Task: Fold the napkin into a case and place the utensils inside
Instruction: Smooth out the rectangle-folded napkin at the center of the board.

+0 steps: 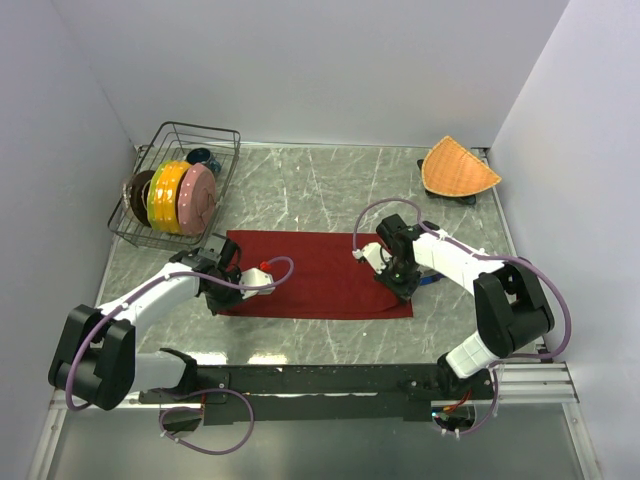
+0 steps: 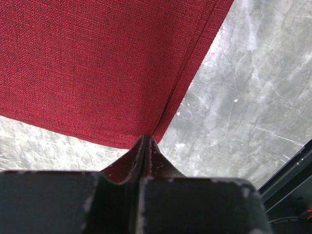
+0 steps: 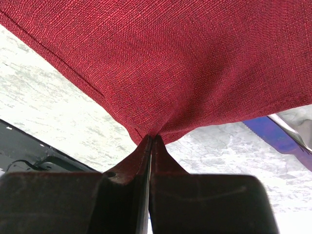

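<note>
Napkin (image 1: 320, 270) lies spread at the centre of the grey marbled surface (image 1: 320, 190), a wide rectangle w/ its long sides running 9 to 3 o'clock. It is dark red, plain, no pattern. Close up the weave is coarse and grid-like (image 2: 97, 68), w/ a stitched hem along the edge. It sits mostly flat in the top view.

Left hand (image 2: 145, 139) is at the napkin's 8 o'clock corner, jaws closed tight just above the cloth. The corner tapers to a point below the fingers, and bare surface shows on both sides of it. In the top view the left hand (image 1: 218, 295) sits over that same corner.

Right hand (image 3: 152, 137) is closed on the napkin, on its 4 o'clock side. The cloth puckers into a small fold where it enters the jaws and rises from there. From above the right hand (image 1: 398, 285) is over the napkin's right edge.

Knife (image 3: 278, 136), blue-purple, lies on the surface just off that edge, at 3 o'clock, partly under the lifted cloth. A silvery strip beside it is possibly the fork (image 3: 288, 125); too little shows.

Wire rack (image 1: 185, 190) w/ coloured plates at 10 o'clock, orange woven mat (image 1: 458, 168) at 1 o'clock.
</note>
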### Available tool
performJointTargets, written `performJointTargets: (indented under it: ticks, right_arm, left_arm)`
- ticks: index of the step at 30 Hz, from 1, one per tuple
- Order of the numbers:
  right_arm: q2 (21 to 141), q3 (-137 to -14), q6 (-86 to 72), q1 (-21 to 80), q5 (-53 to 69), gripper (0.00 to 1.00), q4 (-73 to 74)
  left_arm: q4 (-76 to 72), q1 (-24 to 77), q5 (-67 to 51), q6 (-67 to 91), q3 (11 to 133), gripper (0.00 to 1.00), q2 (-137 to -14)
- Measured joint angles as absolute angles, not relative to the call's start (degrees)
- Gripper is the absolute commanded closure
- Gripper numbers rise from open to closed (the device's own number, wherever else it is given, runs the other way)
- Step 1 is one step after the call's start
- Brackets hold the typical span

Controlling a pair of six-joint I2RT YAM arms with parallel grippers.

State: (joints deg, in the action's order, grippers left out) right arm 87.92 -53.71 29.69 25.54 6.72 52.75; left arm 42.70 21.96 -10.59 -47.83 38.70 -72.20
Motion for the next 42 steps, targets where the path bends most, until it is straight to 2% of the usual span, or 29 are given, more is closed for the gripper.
performJointTargets:
  ticks: [2,3,6,10,16,19,20,28,42]
  right_arm:
    - [87.92,-53.74,29.69,25.54,6.72,1.0,52.84]
    - [87.92,-53.76,29.69,25.54,6.72,1.0,52.9]
    - [87.92,-53.89,29.69,25.54,6.72,1.0,53.15]
    - [87.92,-54.02,29.69,25.54,6.74,1.0,53.21]
    - [87.96,-54.02,29.65,25.54,6.79,1.0,53.19]
    - [88.03,-54.02,29.65,25.54,6.87,1.0,53.19]
    - [88.03,-54.02,29.65,25.54,6.92,1.0,53.19]
    - [88.29,-54.33,29.67,25.54,6.94,1.0,53.56]
    - [87.74,-55.99,29.67,25.54,7.2,1.0,55.99]
  left_arm:
    - [42.76,21.96,-10.59,-48.03,38.7,0.79,-72.14]
    - [42.78,21.96,-10.61,-48.18,38.7,0.77,-72.12]
    - [42.81,21.96,-10.59,-48.38,38.7,0.73,-72.12]
    - [42.63,22.11,-10.61,-48.4,38.59,0.74,-72.16]
    - [41.76,22.48,-10.35,-48.36,38.11,0.76,-73.23]
    - [41.06,22.68,-9.98,-48.4,37.67,0.82,-73.73]
    - [40.88,22.7,-9.78,-48.42,37.58,0.87,-73.78]
    - [40.56,22.74,-9.34,-48.64,37.56,0.99,-73.67]
    - [47.16,22.74,-9.13,-50.39,39.46,0.99,-67.57]
